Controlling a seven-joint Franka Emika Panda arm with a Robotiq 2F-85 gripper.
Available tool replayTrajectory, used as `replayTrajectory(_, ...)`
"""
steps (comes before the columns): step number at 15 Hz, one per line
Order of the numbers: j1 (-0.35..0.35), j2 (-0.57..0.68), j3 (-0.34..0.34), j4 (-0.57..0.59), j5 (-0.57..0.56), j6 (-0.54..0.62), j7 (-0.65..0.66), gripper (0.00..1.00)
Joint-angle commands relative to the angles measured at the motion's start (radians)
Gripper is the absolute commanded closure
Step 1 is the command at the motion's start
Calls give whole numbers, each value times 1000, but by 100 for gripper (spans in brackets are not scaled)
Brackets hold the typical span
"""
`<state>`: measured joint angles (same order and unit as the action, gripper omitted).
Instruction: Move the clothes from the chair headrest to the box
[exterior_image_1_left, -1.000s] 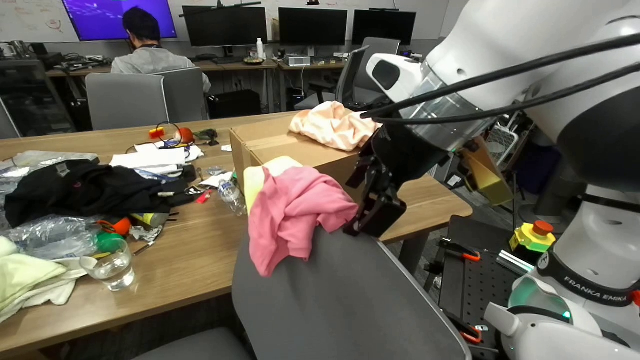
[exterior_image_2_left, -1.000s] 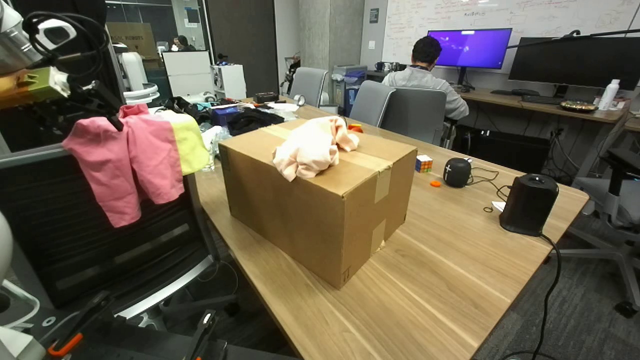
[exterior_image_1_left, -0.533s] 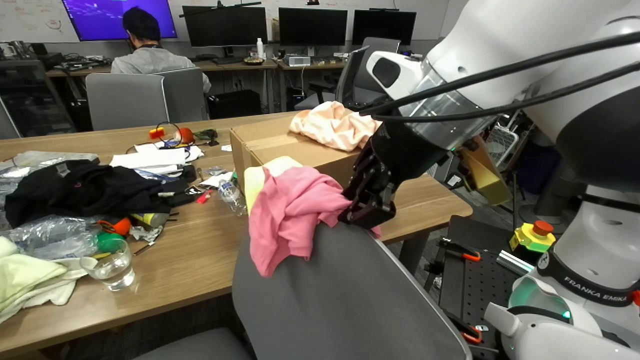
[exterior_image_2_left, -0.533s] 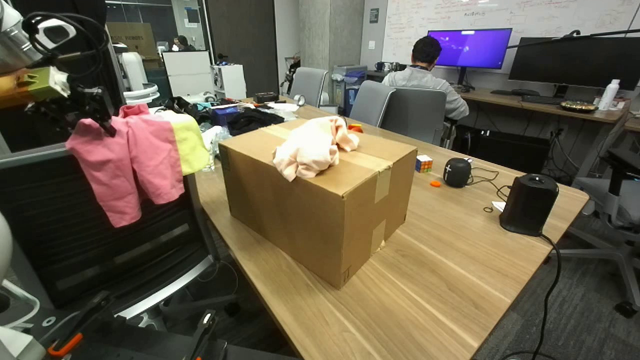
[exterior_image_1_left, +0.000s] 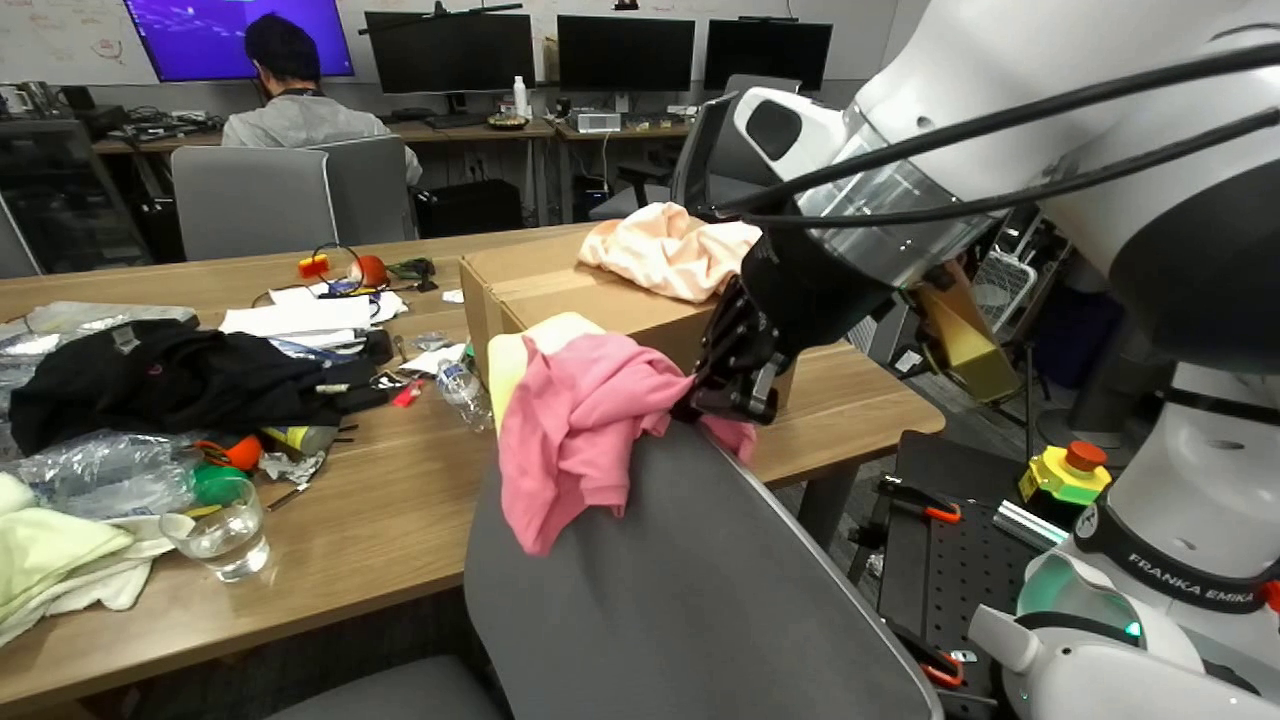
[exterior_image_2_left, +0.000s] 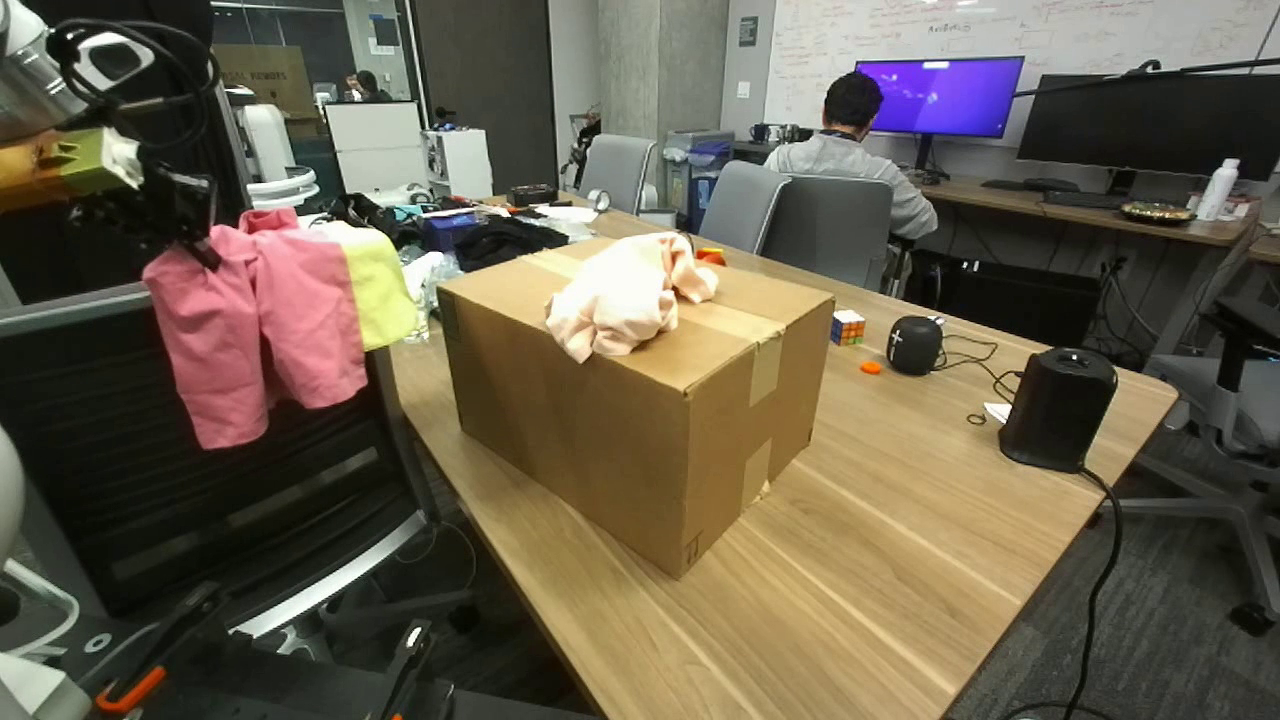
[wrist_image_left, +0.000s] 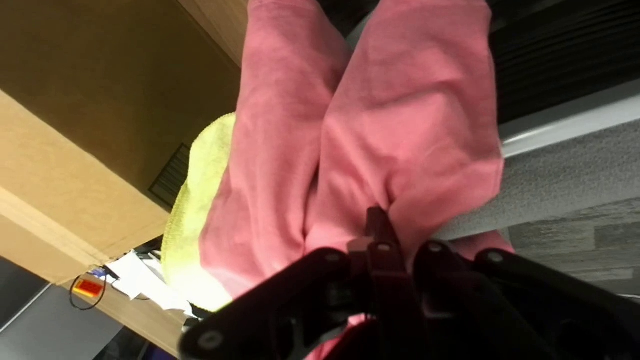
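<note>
Two garments hang over the headrest (exterior_image_1_left: 700, 510), and we have our gripper (wrist_image_left: 381, 225) clenched on the nearer one, the pink garment (exterior_image_1_left: 580, 430). In the wrist view its creases gather where we grip. We pinch it at the headrest's upper edge, toward the end nearest our arm (exterior_image_1_left: 960, 80), and its cloth drops down both faces of the chair (exterior_image_2_left: 140, 500). The yellow garment (exterior_image_2_left: 378, 285) sits on the far side of the pink from our gripper (the pink overlaps it, so we see only part).

The peach garment (exterior_image_2_left: 630, 295) lies bunched on top of the box (exterior_image_2_left: 560, 430) and reaches the top edge that faces the chair; toward both ends of that top we see bare cardboard. The box stands on the table (exterior_image_2_left: 850, 540), and the table's edge runs between it and the chair, with a strip of wood between that edge and the box's base. Near the taped end, by the corner away from the chair, we see a puzzle cube (exterior_image_2_left: 848, 327); near the opposite end, a plastic bottle (exterior_image_1_left: 463, 393). In an exterior view the pink and yellow hide part of the box's side from us.
</note>
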<state>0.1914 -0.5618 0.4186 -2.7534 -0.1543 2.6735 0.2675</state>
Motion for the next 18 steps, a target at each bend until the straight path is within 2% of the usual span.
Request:
replayTrajectory(1, 16, -66, -40, 2, 9, 37, -23, 96)
replayTrajectory(10, 8, -203, -130, 8, 33, 76, -64, 96)
replayTrajectory(18, -16, -229, -132, 10, 37, 110, -65, 96)
